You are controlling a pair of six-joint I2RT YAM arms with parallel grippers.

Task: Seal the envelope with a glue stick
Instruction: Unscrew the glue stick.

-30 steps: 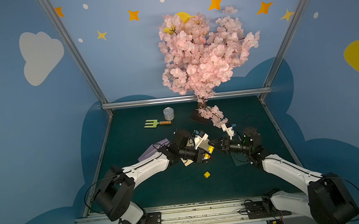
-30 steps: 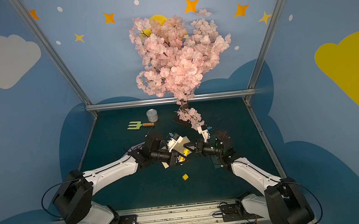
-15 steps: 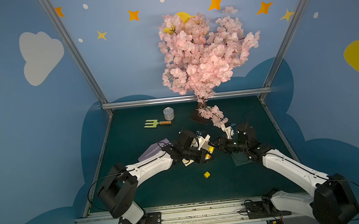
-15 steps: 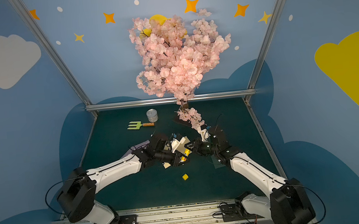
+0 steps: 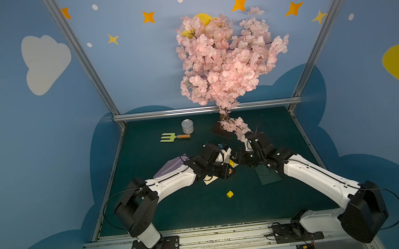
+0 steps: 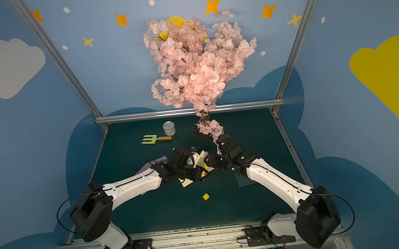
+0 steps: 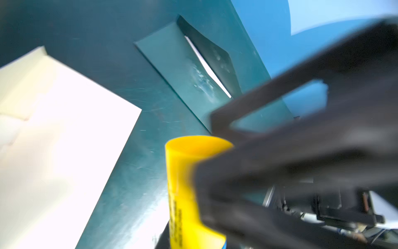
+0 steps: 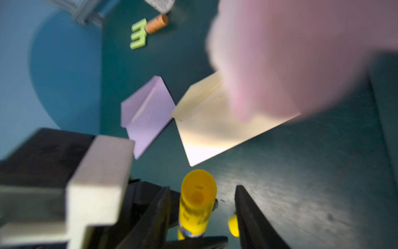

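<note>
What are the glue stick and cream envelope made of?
The glue stick: probably plastic, smooth bright yellow, slightly glossy; thin moulded rim at its open end. The envelope: paper or light card, matte cream; thin flat sheet with a crisp flap crease.

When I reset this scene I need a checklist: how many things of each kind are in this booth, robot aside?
envelopes: 3 (cream, lilac, dark green)
glue stick: 1
loose yellow cap: 1
tin can: 1
toy garden fork: 1
blossom tree: 1
total: 8
</note>
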